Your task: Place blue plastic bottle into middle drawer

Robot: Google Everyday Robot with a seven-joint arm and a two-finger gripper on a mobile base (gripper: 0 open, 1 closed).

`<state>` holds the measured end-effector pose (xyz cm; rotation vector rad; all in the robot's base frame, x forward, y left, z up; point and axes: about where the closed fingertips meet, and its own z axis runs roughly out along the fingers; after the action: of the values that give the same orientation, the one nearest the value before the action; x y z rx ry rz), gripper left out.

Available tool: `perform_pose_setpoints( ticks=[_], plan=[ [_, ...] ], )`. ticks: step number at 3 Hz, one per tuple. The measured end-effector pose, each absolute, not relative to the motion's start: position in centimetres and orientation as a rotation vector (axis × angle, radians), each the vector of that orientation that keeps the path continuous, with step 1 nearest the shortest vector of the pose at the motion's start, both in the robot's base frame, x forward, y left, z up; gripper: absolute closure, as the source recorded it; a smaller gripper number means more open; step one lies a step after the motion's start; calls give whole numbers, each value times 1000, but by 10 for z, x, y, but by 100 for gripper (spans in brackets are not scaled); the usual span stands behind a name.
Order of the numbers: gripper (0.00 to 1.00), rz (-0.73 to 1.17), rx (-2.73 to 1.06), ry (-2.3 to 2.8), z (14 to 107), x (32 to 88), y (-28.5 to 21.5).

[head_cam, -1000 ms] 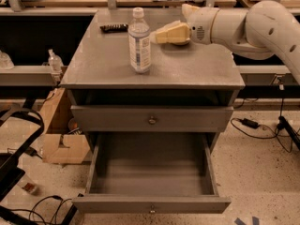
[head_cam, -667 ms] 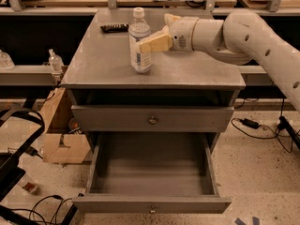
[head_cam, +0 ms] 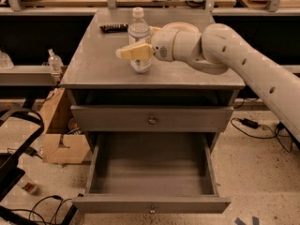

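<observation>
I am counting one gripper [head_cam: 129,52], hanging at the single blue plastic bottle [head_cam: 139,31] on the cabinet top [head_cam: 93,69], at the end of one white arm [head_cam: 243,64]. I am seeing two grey drawers: one upper drawer front [head_cam: 112,118] and one middle drawer [head_cam: 150,172], pulled open. I am counting two round knobs [head_cam: 152,121], one per drawer. I am also logging one dark flat object [head_cam: 114,27] on the cabinet top, one small pump bottle [head_cam: 54,60] at left and one cardboard box [head_cam: 61,139] on the floor.
</observation>
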<state>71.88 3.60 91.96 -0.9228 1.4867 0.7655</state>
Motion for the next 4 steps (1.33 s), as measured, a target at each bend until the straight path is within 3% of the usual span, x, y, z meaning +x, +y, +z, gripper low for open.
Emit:
perform_pose_setpoints(
  ticks=[3,4],
  plan=[
    [85,781,-898,1459,919,721,54],
    [100,771,-918,1458,925,722,56]
  ],
)
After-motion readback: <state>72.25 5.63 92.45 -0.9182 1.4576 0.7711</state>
